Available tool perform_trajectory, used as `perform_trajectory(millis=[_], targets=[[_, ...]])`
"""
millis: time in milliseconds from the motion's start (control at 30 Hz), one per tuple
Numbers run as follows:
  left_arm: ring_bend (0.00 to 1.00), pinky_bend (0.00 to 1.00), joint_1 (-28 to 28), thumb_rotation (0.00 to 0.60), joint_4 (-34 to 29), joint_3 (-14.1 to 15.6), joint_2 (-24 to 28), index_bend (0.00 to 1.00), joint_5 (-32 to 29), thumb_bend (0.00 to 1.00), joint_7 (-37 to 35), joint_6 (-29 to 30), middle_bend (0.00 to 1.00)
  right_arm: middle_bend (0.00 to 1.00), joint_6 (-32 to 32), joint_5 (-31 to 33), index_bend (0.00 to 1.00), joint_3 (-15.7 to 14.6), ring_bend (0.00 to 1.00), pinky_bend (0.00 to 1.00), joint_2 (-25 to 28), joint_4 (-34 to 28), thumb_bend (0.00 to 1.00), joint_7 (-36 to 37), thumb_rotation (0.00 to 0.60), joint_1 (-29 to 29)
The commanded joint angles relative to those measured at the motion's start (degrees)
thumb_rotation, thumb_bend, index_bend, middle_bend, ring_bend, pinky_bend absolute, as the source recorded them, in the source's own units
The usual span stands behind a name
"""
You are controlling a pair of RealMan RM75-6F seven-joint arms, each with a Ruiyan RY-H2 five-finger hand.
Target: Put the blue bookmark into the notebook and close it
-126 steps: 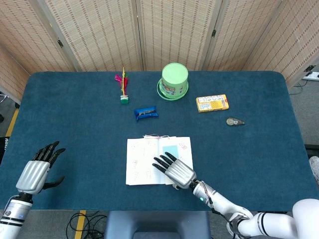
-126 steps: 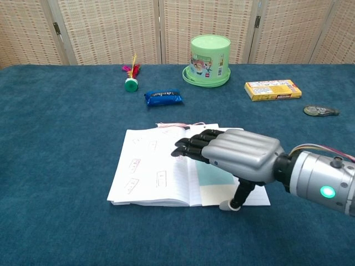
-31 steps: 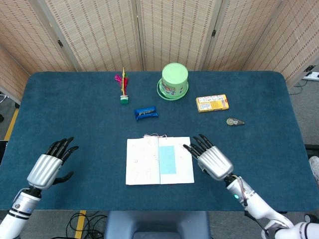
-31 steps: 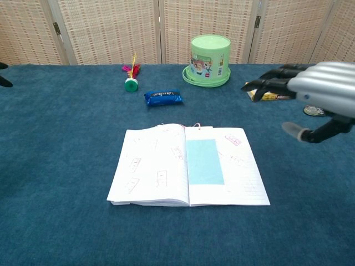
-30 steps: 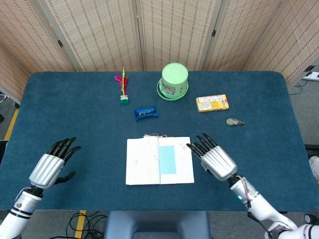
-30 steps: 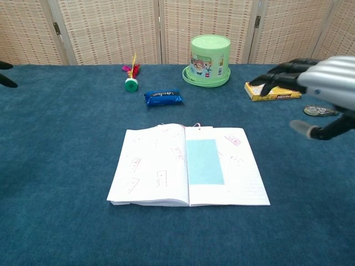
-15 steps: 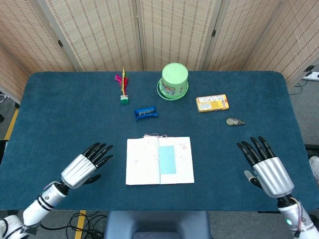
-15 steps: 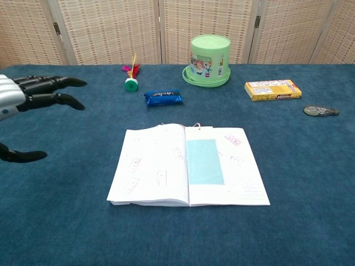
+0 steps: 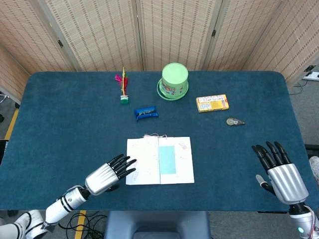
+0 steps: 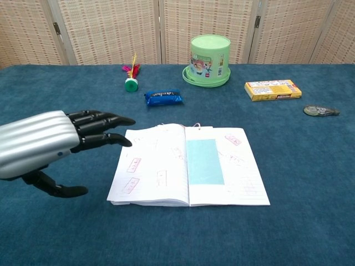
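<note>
Left hand (image 9: 105,177): fingers (image 10: 105,128) spread, holding nothing, tips at the notebook's left edge.
Right hand (image 9: 280,175): fingers wide, well apart from everything.
Notebook (image 10: 161,166): open on the surface (image 9: 65,114).
Bookmark (image 10: 204,161): flat on the right page.
Beyond fingers: tub (image 9: 174,80), wrapper (image 9: 146,113), box (image 9: 212,103).

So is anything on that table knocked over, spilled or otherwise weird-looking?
Nothing stands out. The notebook lies open and flat with the blue bookmark lying straight on its right page. The green bucket sits upside down on its lid, but looks placed that way; nothing has spilled.
</note>
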Motion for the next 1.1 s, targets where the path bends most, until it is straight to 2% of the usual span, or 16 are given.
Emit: perform_trajectory(millis=[33, 433, 1100], targets=[[0.0, 0.15, -1.0, 0.6, 1.3, 0.4, -2.2, 0.15, -0.1, 0.26, 1.6, -1.6, 0.0, 0.13, -0.3, 0.0, 0.0, 0.3, 0.0, 0.0, -0.1, 0.2, 0.2, 0.3, 0.6, -0.3], [0.0, 0.15, -2.9, 0.6, 4.2, -0.3, -8.0, 0.11, -4.3, 0.26, 3.7, -5.6, 0.0, 0.13, -0.6, -0.4, 0.0, 1.7, 0.0, 0.0, 0.3, 0.4, 0.2, 1.2, 0.6, -1.6], [0.0, 0.15, -3.2, 0.6, 4.8, 0.5, -10.8, 0.11, -8.8, 0.26, 6.6, -7.7, 0.0, 0.13, -0.8, -0.8, 0.0, 3.3, 0.0, 0.0, 0.5, 1.3, 0.2, 2.7, 0.6, -3.2]])
